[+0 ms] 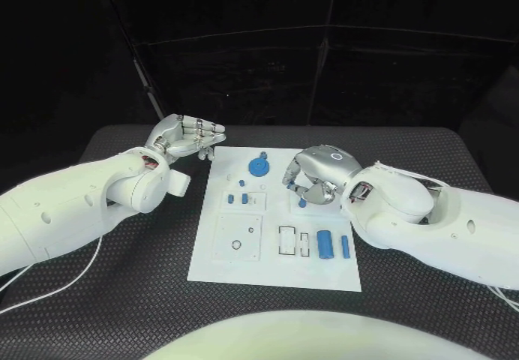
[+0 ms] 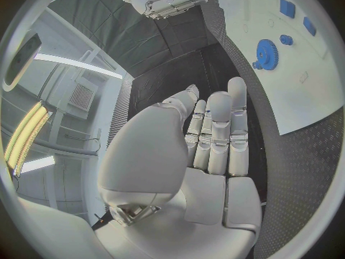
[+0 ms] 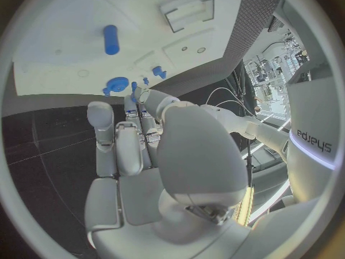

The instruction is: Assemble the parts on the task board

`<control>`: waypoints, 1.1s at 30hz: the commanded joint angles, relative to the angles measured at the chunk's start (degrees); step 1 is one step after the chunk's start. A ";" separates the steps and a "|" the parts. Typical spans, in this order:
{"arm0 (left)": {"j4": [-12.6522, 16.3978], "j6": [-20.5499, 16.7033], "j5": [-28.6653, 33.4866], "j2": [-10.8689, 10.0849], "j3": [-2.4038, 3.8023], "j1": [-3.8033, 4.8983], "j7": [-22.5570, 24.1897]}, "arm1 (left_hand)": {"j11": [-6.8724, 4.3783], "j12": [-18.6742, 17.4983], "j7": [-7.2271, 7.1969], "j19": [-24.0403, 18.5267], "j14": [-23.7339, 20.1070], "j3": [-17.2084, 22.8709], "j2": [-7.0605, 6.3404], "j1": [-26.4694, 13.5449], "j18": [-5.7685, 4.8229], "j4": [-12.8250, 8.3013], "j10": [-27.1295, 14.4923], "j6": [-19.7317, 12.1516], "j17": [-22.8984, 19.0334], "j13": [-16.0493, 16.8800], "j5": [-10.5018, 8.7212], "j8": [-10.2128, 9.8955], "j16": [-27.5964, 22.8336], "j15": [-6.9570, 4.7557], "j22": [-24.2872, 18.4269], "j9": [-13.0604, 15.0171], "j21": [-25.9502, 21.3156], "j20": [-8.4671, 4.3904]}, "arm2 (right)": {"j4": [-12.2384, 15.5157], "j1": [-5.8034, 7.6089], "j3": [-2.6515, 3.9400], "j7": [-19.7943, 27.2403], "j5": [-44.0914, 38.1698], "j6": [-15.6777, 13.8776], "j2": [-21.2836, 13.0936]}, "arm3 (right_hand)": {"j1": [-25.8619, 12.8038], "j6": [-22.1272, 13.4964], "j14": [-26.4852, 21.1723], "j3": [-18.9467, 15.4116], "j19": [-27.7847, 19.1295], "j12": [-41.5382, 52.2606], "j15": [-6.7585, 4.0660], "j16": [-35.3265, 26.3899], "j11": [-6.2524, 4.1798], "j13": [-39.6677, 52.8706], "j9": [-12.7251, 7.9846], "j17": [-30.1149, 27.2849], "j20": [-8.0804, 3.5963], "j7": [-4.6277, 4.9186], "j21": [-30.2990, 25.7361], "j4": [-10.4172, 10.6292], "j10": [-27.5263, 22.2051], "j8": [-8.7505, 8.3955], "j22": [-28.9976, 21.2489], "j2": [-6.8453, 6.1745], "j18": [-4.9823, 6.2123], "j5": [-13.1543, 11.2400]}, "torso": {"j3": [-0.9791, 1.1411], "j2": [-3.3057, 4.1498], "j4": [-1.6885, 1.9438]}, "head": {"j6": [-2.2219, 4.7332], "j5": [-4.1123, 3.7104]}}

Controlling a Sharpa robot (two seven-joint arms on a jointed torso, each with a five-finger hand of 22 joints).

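Over task board [image 1: 217, 266] on desk [image 1: 130, 315], right robot hand [image 1: 313, 176] curls at a small blue part [image 1: 303, 201], prob seating it, grip unclear; left robot hand [image 1: 186, 137] off-board, fingers nearly straight, holds nothing, parked clear.

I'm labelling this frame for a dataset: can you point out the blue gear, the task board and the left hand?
blue gear [image 1: 259, 166]: head view, the middle of its toothed disc.
task board [image 1: 271, 268]: head view, bare white surface near its front edge.
left hand [image 1: 184, 137]: head view, the middle of the hand.
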 commanded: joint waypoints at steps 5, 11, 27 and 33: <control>-0.04 0.59 0.24 0.27 0.07 0.08 0.27 | 0.04 0.28 0.30 0.42 -0.05 0.00 -0.03 0.67 0.77 -0.34 -0.50 0.03 -0.05 -0.08 0.09 -0.32 -0.25 -0.06 -0.09 -0.08 -0.23 0.10 | -0.91 0.07 0.05 4.62 5.13 -2.31 3.02 | 0.42 0.09 2.78 0.11 0.11 0.22 -0.28 0.22 -1.69 0.08 -0.09 0.03 -0.20 0.48 0.27 -0.40 1.93 -0.27 -0.05 -0.14 -1.04 0.34 | -0.08 0.01 0.09 | -0.23 2.43; -0.25 0.68 0.24 0.65 0.08 0.09 0.24 | 0.04 0.28 0.30 0.42 -0.05 0.00 -0.03 0.67 0.77 -0.34 -0.50 0.03 -0.05 -0.08 0.09 -0.32 -0.25 -0.06 -0.09 -0.08 -0.23 0.10 | -3.78 -0.30 0.01 6.09 7.18 -1.28 6.62 | 0.31 -0.07 2.78 0.23 -0.06 0.09 -0.21 0.24 -1.61 0.06 -0.15 0.02 -0.15 0.57 0.28 -0.49 1.76 -0.42 -0.18 0.01 -1.01 0.37 | -0.06 0.06 0.03 | -0.86 4.58; -0.72 0.99 0.24 1.92 0.09 0.13 0.20 | 0.07 0.28 0.32 0.42 -0.08 0.04 -0.01 0.70 0.76 -0.36 -0.54 0.00 -0.13 -0.09 0.09 -0.34 -0.29 -0.04 -0.12 -0.09 -0.28 0.10 | -9.55 -3.02 -2.02 7.98 7.24 1.41 12.89 | 0.24 -0.26 2.76 0.40 -0.29 -0.06 -0.13 0.23 -1.51 0.05 -0.20 -0.05 -0.08 0.67 0.29 -0.64 1.56 -0.59 -0.34 0.25 -0.96 0.39 | 0.00 0.01 -0.07 | -2.44 8.61; -0.80 1.02 0.24 2.03 0.09 0.13 0.21 | 0.07 0.28 0.32 0.42 -0.08 0.04 -0.01 0.70 0.76 -0.36 -0.54 0.00 -0.13 -0.09 0.09 -0.34 -0.29 -0.04 -0.12 -0.09 -0.28 0.10 | -10.21 -3.42 -2.56 8.18 7.14 2.53 13.49 | 0.16 -0.30 2.76 0.39 -0.33 -0.09 -0.10 0.23 -1.48 0.05 -0.21 -0.05 -0.06 0.71 0.30 -0.65 1.52 -0.63 -0.35 0.26 -0.96 0.34 | -0.04 0.01 -0.11 | -2.44 8.92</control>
